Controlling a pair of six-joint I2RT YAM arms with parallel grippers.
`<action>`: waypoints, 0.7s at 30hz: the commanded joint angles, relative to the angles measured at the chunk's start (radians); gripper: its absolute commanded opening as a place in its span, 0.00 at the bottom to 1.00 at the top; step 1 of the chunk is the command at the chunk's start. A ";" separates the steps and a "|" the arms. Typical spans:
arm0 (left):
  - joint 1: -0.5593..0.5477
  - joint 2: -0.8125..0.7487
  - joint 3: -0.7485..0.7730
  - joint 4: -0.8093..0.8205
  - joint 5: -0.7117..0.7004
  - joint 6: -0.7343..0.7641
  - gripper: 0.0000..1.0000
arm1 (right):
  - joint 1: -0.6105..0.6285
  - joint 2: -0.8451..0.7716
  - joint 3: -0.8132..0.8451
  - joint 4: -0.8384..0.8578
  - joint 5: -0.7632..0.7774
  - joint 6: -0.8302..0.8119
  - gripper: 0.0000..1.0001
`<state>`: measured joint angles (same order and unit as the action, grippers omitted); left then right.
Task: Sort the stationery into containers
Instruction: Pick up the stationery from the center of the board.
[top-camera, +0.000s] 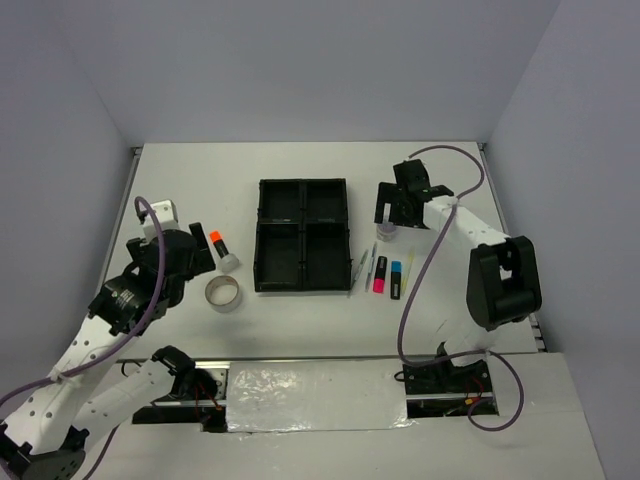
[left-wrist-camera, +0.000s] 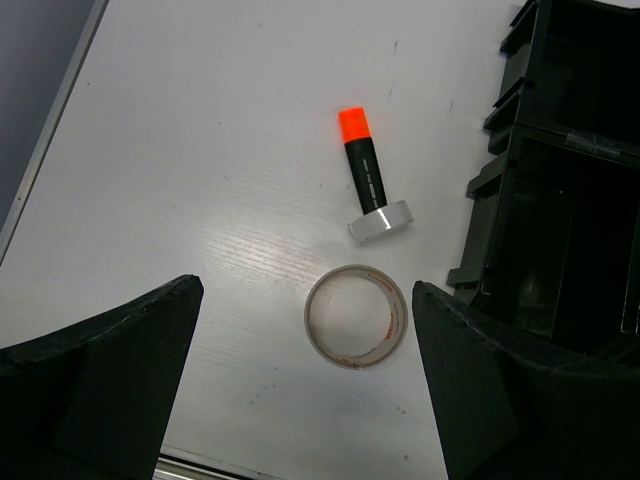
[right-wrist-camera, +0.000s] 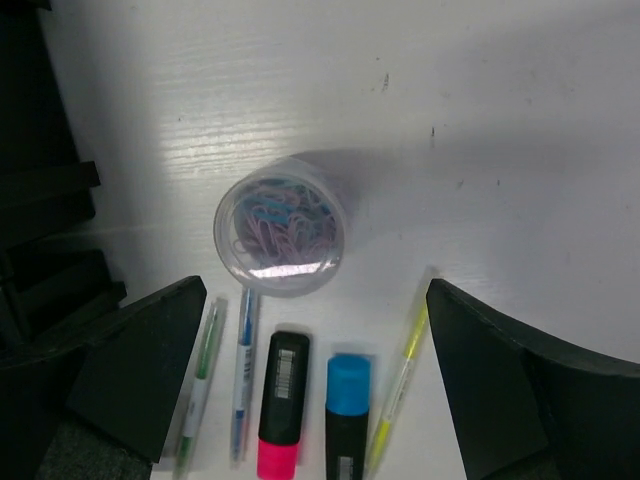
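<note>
Two spread-jawed tools: left gripper above the grey tape ring, right gripper above the round clear tub, mid-frame, right of the black tray. I should centre the tub, clearing the silver pens below, before descending.

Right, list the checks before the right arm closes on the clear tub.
1. Right gripper open, a finger on each side of the round clear tub: ok.
2. Tub roughly centred between the fingers: ok.
3. Room from neighbours: silver pens and pink highlighter lie right beside the tub: not ok.
4. Tub lid closed: cannot tell.
5. Black tray compartments show nothing inside from the top view: ok.
6. Left gripper open above the grey tape ring, far from the right arm: ok.
</note>
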<state>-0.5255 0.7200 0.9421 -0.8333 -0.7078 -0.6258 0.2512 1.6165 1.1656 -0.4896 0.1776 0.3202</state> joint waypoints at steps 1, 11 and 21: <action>0.002 0.018 -0.003 0.049 0.028 0.037 0.99 | 0.014 0.045 0.075 0.055 -0.024 -0.032 1.00; 0.005 0.059 -0.005 0.063 0.060 0.058 0.99 | 0.034 0.212 0.118 0.068 0.003 -0.049 0.96; 0.007 0.062 -0.008 0.076 0.083 0.071 0.99 | 0.080 0.162 0.152 0.036 0.100 -0.049 0.44</action>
<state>-0.5224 0.7860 0.9421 -0.7956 -0.6357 -0.5755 0.3061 1.8610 1.2678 -0.4561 0.2176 0.2714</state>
